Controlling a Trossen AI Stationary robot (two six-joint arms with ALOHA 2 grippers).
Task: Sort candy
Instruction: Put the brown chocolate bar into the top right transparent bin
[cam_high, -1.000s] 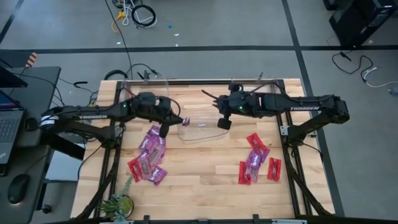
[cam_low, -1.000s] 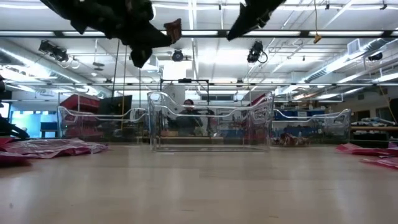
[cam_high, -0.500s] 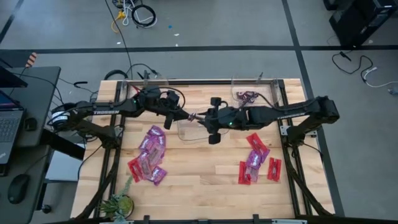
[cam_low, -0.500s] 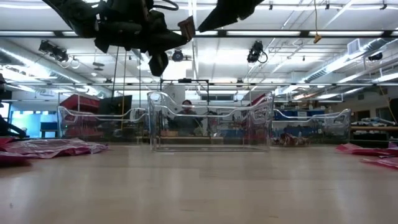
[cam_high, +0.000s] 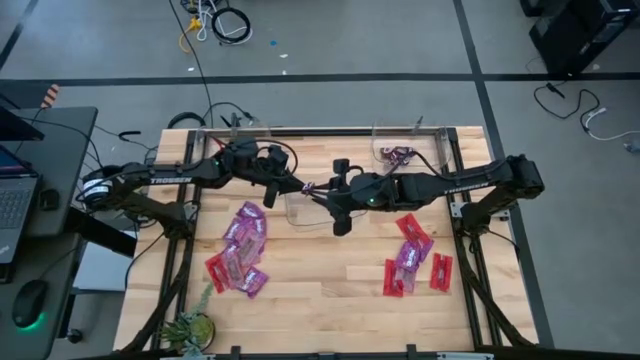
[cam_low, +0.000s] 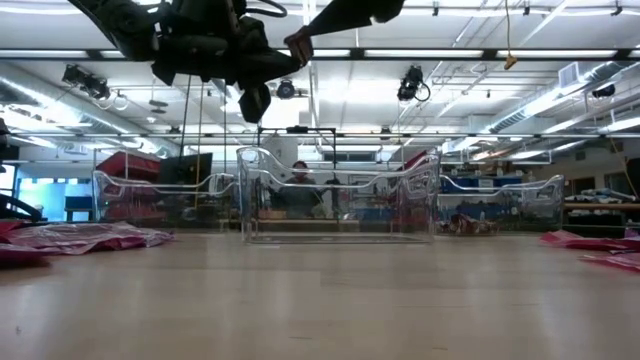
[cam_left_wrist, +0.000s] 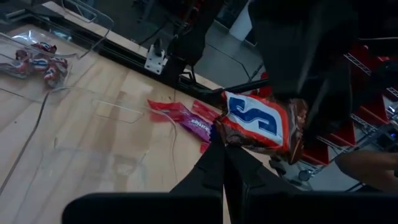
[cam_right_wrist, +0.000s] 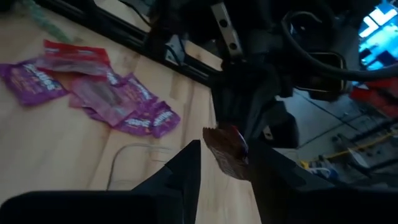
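Since the earlier frame, the right pincer (cam_high: 318, 189) has been brought, jaws parted, around the brown candy packet (cam_left_wrist: 264, 123) gripped by the closed left pincer (cam_high: 300, 186); a handover is judged underway, calling for the right's closing.

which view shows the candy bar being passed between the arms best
The left wrist view: the brown candy bar sits right of centre, big blue letter readable, pinched in the left tool. The right wrist view shows its dim end; the high and low views show only a speck.
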